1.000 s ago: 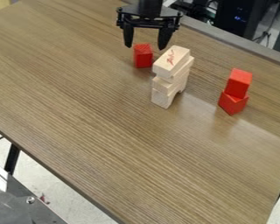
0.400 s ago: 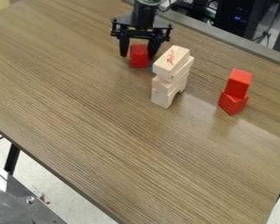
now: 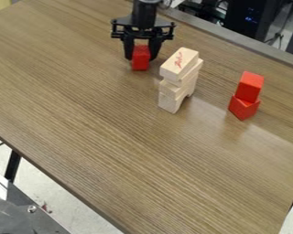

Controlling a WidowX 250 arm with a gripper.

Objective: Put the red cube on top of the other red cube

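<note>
The gripper (image 3: 141, 57) hangs low over the back of the table, left of the pale wooden stack, with one finger on each side of a red cube (image 3: 140, 60) and shut on it. That cube is upright, at or very near the tabletop. Toward the right, a second red cube (image 3: 250, 87) rests on top of a third red cube (image 3: 244, 108); the lower one is turned so that a corner faces the camera.
A tower of pale wooden blocks (image 3: 179, 64) stands just right of the gripper, between it and the red pair. The wooden table (image 3: 112, 137) has its back edge behind the arm, with dark equipment beyond.
The gripper has come down and to the left, and its fingers have drawn together on the red cube. That cube has shifted slightly left; the wooden tower and red pair have stayed put.
</note>
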